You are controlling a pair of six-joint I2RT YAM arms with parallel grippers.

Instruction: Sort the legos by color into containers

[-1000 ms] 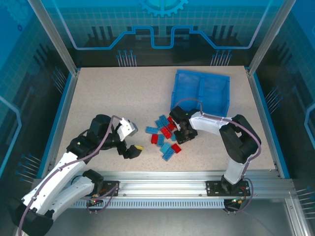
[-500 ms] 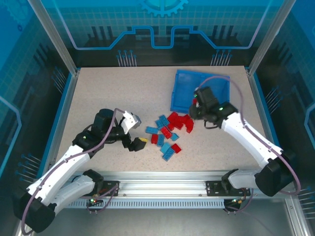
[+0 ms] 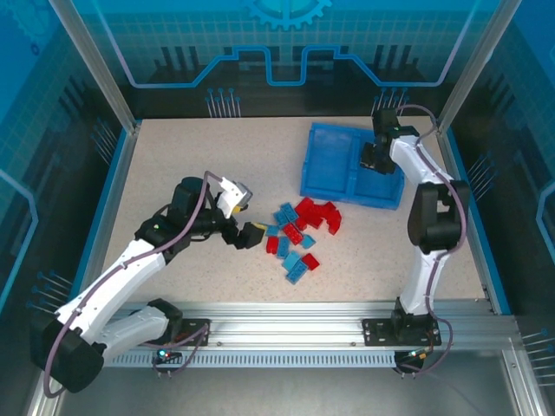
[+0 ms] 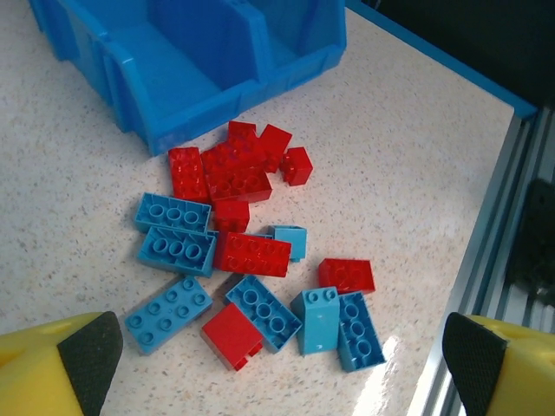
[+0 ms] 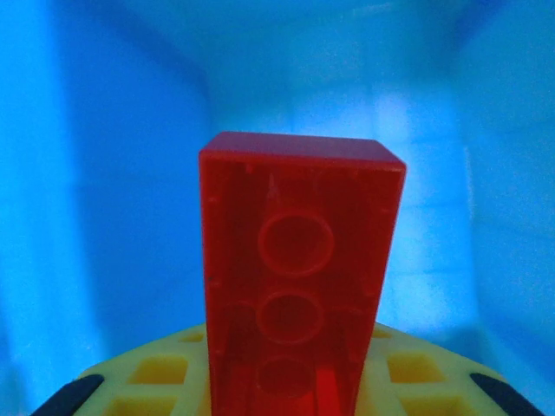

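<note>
- My right gripper is pinching one bright red, studded plastic brick by its lower end. The brick's hollow underside faces the wrist camera.
- A second ago this gripper was down at the right edge of the loose pile. It has since lifted and swung over the shallow blue plastic tray, and now hangs above the right-hand compartment with blue walls all round the brick.
- I take that to mean the pick succeeded and the brick is ready to drop, which would make this compartment the red one.
- My left gripper has its jaws spread wide and holds nothing. It has crept from the near left to the pile's left edge, probably lining up on a light blue brick.
- The remaining red and light blue bricks lie scattered on the speckled tabletop, just in front of the tray.
- I can read no brand, label or writing. The stud tops are too small to make out, and the blue back panel carries only a gear and line pattern.
</note>
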